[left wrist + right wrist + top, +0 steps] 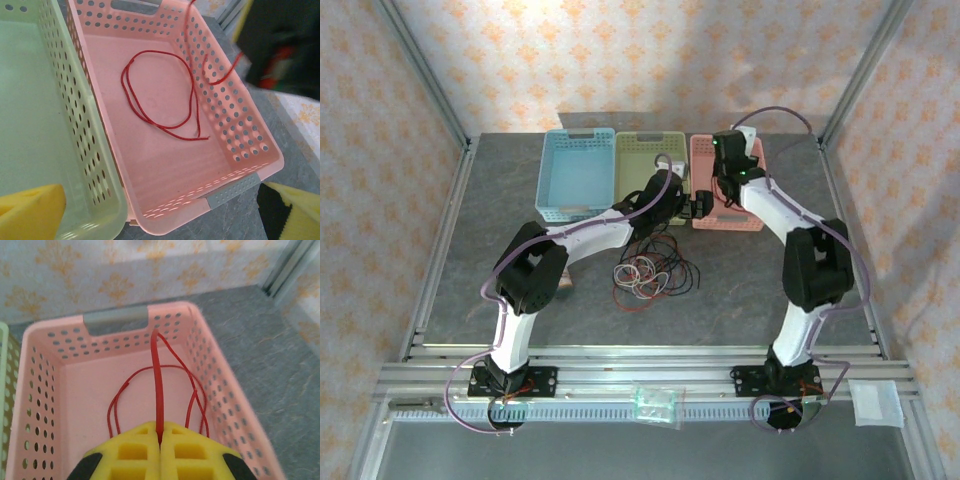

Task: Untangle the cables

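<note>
Loops of red cable point(158, 385) lying in pink basket point(50, 390), one strand pinched tight in right gripper point(160, 446) at bottom centre of its wrist view, left gripper point(162, 215) wide open over same basket, other cables point(650, 272) heaped messy at centre of top view

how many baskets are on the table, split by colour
blue basket: 1
green basket: 1
pink basket: 1
total: 3
</note>
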